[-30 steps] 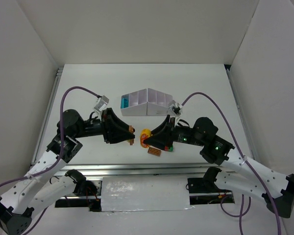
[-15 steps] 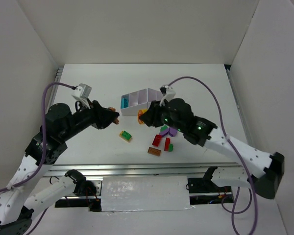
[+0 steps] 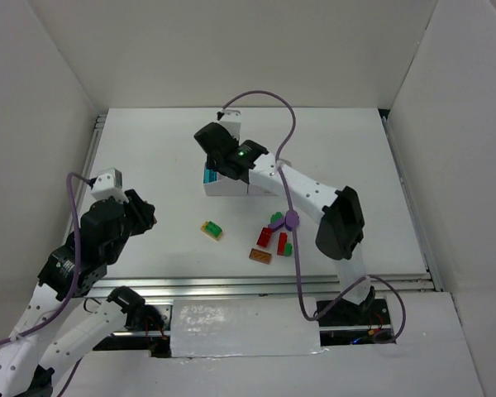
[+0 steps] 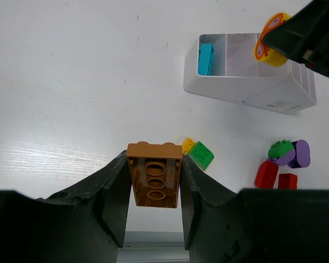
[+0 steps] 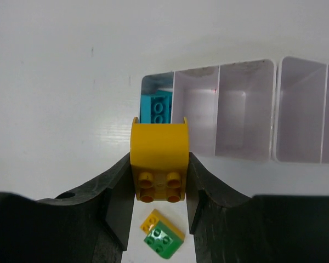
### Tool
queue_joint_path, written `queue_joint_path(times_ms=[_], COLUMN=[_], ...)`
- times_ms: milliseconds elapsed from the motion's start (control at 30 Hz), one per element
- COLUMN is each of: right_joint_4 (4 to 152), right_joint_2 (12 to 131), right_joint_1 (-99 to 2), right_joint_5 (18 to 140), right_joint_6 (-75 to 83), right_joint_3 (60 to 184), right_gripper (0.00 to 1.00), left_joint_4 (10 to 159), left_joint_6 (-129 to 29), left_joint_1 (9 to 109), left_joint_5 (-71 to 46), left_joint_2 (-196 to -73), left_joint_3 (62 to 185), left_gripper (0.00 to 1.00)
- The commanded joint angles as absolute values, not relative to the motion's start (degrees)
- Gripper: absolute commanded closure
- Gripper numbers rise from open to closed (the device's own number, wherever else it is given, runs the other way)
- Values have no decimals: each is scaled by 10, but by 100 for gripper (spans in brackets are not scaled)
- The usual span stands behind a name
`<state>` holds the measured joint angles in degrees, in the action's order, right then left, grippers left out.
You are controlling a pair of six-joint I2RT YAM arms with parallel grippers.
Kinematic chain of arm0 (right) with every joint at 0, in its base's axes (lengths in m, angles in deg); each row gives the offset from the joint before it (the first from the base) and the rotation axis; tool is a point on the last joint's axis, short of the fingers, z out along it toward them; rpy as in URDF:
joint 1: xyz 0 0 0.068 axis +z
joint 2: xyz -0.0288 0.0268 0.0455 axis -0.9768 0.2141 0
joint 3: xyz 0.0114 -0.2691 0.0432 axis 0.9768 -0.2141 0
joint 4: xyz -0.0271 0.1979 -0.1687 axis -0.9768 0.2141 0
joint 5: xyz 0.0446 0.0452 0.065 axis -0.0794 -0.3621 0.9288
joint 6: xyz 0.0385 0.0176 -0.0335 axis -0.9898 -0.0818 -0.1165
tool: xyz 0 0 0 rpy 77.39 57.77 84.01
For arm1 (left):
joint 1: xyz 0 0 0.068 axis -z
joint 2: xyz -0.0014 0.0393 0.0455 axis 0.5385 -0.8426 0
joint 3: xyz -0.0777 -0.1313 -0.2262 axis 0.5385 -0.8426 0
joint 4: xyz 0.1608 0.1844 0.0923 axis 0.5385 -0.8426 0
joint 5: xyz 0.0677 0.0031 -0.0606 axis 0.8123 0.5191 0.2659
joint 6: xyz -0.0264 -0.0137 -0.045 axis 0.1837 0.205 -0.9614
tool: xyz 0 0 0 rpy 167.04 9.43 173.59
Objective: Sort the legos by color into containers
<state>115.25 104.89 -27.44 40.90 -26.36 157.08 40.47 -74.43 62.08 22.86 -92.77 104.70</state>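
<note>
Over tray, right tool grips yellow brick; left tool, brown brick.

Bright, even overhead light — soft shadows beside the legos, all 3 views sharp.

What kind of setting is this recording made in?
Likely a lab test cell: plain white panels box in a white table, with toy bricks and a divided tray as props.
</note>
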Motion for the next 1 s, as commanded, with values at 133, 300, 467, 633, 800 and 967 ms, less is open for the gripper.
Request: queue_joint_path(times_ms=[133, 300, 467, 633, 800, 967], right_joint_4=[1232, 1227, 1209, 1212, 1213, 1211], right_joint_2=[1148, 1168, 1174, 1197, 1212, 1207], right_joint_1=[-283, -292, -303, -307, -309, -308], right_joint_5=[344, 338, 349, 357, 360, 357], right_joint_6=[-256, -247, -230, -221, -217, -224], right_joint_3=[1705, 1708, 1701, 1731, 1742, 1725], right_gripper=[100, 99, 94, 89, 86, 80], left_joint_4=[427, 432, 439, 446, 448, 447], left_joint_6=[-718, -711, -705, -695, -694, -693], left_joint_1=[620, 621, 620, 621, 620, 620], left_joint_5=[225, 212, 195, 173, 169, 167], left_joint_2=[-927, -923, -934, -943, -941, -943], left_joint_3=[1045, 1042, 1042, 1039, 1038, 1038], left_gripper=[100, 100, 100, 100, 100, 100])
